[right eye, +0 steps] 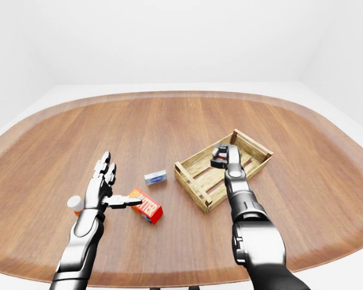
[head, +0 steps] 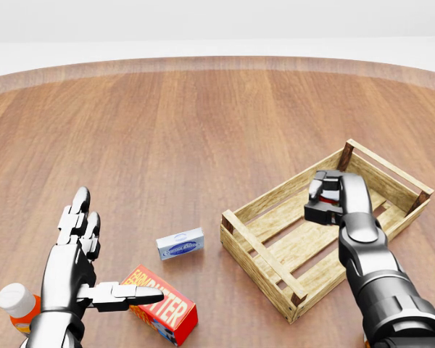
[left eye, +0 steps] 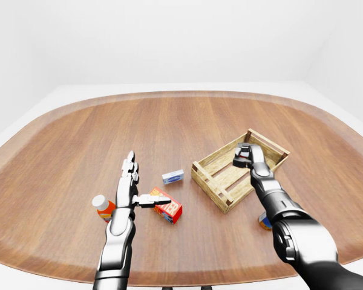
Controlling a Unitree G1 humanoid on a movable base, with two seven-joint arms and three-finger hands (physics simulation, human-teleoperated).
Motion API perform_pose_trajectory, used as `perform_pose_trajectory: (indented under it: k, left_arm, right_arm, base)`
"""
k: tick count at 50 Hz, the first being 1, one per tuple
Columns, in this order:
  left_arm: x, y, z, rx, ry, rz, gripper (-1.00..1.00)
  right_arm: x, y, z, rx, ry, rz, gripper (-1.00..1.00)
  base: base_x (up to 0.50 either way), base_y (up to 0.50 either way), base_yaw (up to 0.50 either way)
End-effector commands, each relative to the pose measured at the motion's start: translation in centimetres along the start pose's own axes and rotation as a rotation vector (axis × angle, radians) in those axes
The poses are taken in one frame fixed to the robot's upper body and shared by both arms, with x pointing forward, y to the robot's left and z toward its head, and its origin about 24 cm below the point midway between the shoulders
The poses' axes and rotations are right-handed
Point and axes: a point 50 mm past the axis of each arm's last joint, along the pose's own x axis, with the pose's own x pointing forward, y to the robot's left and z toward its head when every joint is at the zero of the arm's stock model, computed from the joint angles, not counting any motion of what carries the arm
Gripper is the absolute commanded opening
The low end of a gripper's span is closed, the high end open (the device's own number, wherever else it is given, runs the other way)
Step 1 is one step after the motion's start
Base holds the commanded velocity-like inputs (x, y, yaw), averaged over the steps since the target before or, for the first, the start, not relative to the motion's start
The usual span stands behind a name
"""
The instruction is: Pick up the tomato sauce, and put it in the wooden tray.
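Note:
The wooden tray (head: 259,251) is a slatted crate lying at the right of the head view. My right hand (head: 321,204) reaches down inside it, fingers shut round the tomato sauce (head: 333,195), a small can. Only a sliver of red shows between the fingers. The can sits low over the tray's slats; whether it touches them I cannot tell. My left hand (head: 105,264) hovers at the lower left, open with fingers spread and thumb pointing right, holding nothing.
A red and orange butter box (head: 164,305) lies under my left thumb. A small blue and white box (head: 180,243) sits left of the tray. At the lower left stands an orange bottle with a white cap (head: 17,304). Near my right forearm is a blue can (left eye: 264,222).

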Motion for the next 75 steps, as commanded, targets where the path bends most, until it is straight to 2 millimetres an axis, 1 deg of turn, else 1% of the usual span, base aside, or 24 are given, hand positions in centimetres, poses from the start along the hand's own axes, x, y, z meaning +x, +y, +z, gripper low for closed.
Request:
perform_pose_trajectory:
  k: [1,12,20,30,37,43,50,60,69,75]
  left_arm:
    - [0.1,0.0,0.0,-0.001,0.001,0.0,1.0]
    - [0.0,0.1,0.0,-0.001,0.001,0.0,1.0]
    - [0.0,0.0,0.0,-0.001,0.002,0.0,1.0]
    - [-0.1,-0.1,0.0,0.0,0.002,-0.002,1.0]
    - [-0.1,0.0,-0.1,0.001,0.002,-0.004,1.0]
    - [-0.1,-0.1,0.0,0.0,0.002,-0.004,1.0]
    - [0.0,-0.1,0.0,0.0,0.001,-0.005,1.0]
    - [0.0,-0.1,-0.1,-0.001,0.001,-0.005,1.0]
    - [0.0,-0.1,-0.1,-0.001,0.001,-0.005,1.0]
    - [0.0,-0.1,-0.1,-0.001,0.001,-0.004,1.0]
  right_arm:
    - [-0.2,-0.5,-1.8,-0.074,0.087,-0.075,-1.0]
    - [-0.4,-1.8,-2.6,-0.151,0.098,-0.152,-1.0]
    - [-0.6,-1.9,-3.2,-0.168,0.115,-0.16,-1.0]
    - [-0.8,-1.4,-3.8,-0.15,0.136,-0.131,-1.0]
    - [-0.6,-0.3,-3.4,-0.109,0.131,-0.073,-1.0]
    - [-0.6,0.7,-3.3,-0.038,0.139,-0.014,-1.0]
    - [-0.6,1.2,-3.2,-0.03,0.138,0.001,-1.0]
    - [-0.7,1.1,-3.4,-0.035,0.146,-0.003,-1.0]
    - [-0.8,0.4,-3.7,-0.105,0.145,-0.066,-1.0]
    - [-0.7,0.1,-3.3,-0.138,0.13,-0.096,-1.0]
  base:
    - [0.0,0.0,0.0]
    - [0.0,0.0,0.0]
    - [0.0,0.0,0.0]
    - [0.0,0.0,0.0]
    - [0.0,0.0,0.0]
    - [0.0,0.0,0.0]
    - [0.0,0.0,0.0]
    - [0.0,0.0,0.0]
    - [0.0,0.0,0.0]
    - [0.0,0.0,0.0]
